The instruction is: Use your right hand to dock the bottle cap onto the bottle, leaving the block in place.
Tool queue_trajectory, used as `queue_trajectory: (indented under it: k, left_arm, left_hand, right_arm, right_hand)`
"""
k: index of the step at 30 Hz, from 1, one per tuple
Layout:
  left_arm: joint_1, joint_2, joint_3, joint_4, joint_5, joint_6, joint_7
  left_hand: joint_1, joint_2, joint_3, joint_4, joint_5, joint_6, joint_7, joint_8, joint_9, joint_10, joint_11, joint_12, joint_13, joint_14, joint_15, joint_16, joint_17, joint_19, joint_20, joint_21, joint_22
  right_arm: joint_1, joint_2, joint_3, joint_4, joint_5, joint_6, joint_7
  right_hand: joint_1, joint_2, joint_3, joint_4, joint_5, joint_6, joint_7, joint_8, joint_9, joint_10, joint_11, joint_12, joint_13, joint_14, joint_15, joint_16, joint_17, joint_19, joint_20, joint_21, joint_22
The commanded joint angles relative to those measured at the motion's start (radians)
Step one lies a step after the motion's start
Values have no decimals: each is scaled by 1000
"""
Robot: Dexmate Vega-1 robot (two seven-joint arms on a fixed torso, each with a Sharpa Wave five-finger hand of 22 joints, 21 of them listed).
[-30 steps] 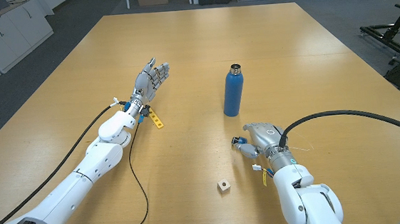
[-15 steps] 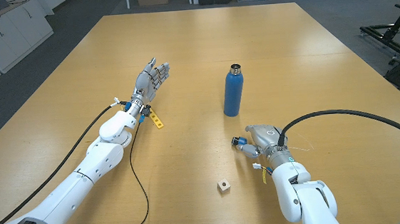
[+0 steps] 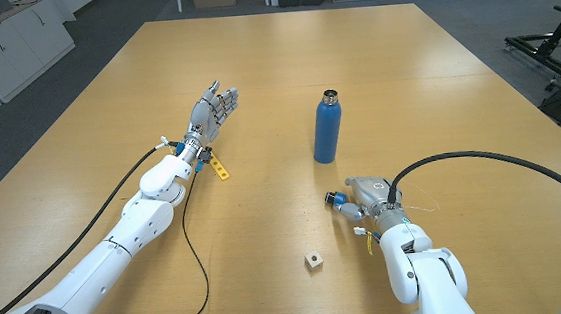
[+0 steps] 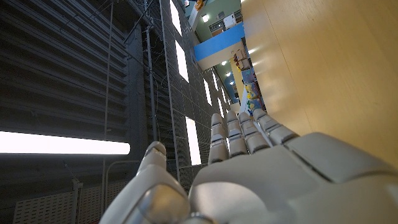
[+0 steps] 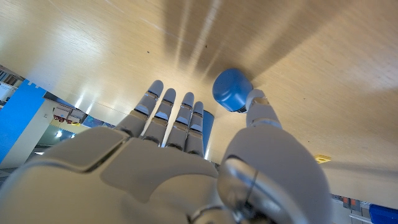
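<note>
Right hand (image 3: pixel 364 197) low over the table (image 3: pixel 435 85), near and slightly right of the bottle (image 3: pixel 326 128), with the blue cap (image 3: pixel 336 201) at its left side. From the head camera, cap tight against the fingers, contact too small to judge. Right wrist camera gives more: cap (image 5: pixel 231 91) just beside the thumb tip, fingers (image 5: pixel 169 115) straight and pressed together, not wrapped round it; probably only touching, not held. Same camera catches the bottle (image 5: pixel 206 127) as a blue sliver past the fingertips.

Bottle upright and uncapped at mid-table, metal neck bare. Block (image 3: pixel 315 262) on the near side, left of the right forearm, well apart from cap and bottle.

Left hand (image 3: pixel 213 109) far out on the left, fingers straight and close together, holding nothing. Left wrist camera shows those fingers (image 4: pixel 239 134) side by side, bare tabletop alongside. Yellow strip (image 3: pixel 220 166) on the table just beside the left wrist, seen from the head camera.
</note>
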Motion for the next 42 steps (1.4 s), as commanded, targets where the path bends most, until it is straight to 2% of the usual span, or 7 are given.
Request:
queue_trajectory:
  k: [1, 20, 25, 27, 33, 38, 42]
  left_arm:
    - [1, -5, 3, 10, -5, -3, -7]
    - [-6, -4, 7, 12, -1, 6, -5]
    - [-9, -4, 8, 16, -1, 8, -5]
    - [-10, -5, 8, 17, -2, 9, -6]
    - [-12, -5, 9, 21, -2, 12, -8]
    - [-10, -4, 9, 19, -1, 10, -7]
    - [-8, -3, 7, 19, -2, 8, -7]
  left_hand:
    - [0, 10, 6, -5, 0, 11, -1, -3, 1, 11, 2, -3, 2, 9, -16, 0, 2, -3, -20, -2, 3]
    - [2, 16, 9, -6, 0, 13, -3, -4, 1, 14, 1, -4, 2, 11, -18, -1, 2, -4, -19, -3, 3]
    - [3, 18, 9, -6, 0, 13, -2, -5, 1, 14, 0, -4, 1, 12, -17, -2, 2, -3, -19, -3, 3]
    - [3, 18, 9, -6, 0, 14, -2, -5, 1, 14, 0, -4, 1, 12, -17, -2, 2, -4, -19, -3, 3]
    - [3, 19, 10, -6, 0, 14, -3, -6, 1, 15, -1, -5, 1, 12, -16, -2, 2, -3, -19, -3, 3]
    - [4, 20, 10, -7, -1, 14, -3, -6, 2, 15, 1, -5, 1, 12, -16, -3, 2, -3, -19, -3, 3]
    - [4, 21, 10, -7, -1, 14, -4, -7, 2, 16, 1, -6, 1, 12, -16, -3, 2, -4, -19, -3, 3]
  right_arm:
    - [18, -11, -14, 8, -6, 1, 22]
    - [41, -19, -27, 42, 13, -23, 20]
    - [49, -18, -39, 51, -1, -26, 21]
    - [52, -17, -42, 56, 0, -28, 19]
    - [54, -17, -45, 65, 23, -36, -21]
    - [45, -18, -48, 62, 45, -51, -89]
    - [40, -26, -48, 55, 63, -55, -124]
  right_hand:
    - [12, -1, 7, 0, 5, 0, -3, -1, 4, 0, -8, -4, 3, 2, -6, -4, 2, 6, 2, -6, 2]
    - [44, 8, 22, -8, 13, 19, -15, 4, 5, 26, -26, 2, 3, 22, -19, -2, -1, 32, -8, -3, 2]
    - [50, 8, 25, -6, 15, 43, -13, 11, 5, 57, -28, 12, 3, 42, -28, 3, -2, 34, -11, -6, 2]
    - [52, 7, 25, -4, 16, 55, -18, 15, 5, 78, -40, 18, 2, 58, -35, 7, -2, 42, -14, -6, 2]
    - [53, 14, 27, 5, 19, 94, -36, 27, 5, 125, -51, 30, 1, 104, -50, 22, -2, 72, -24, 0, 2]
    - [61, 60, 40, 19, 22, 178, -52, 57, 5, 210, -67, 48, -1, 189, -75, 52, 3, 118, -43, 10, 4]
    - [75, 96, 56, 22, 25, 209, -59, 67, 3, 240, -70, 53, -3, 214, -86, 59, 4, 135, -48, 14, 4]
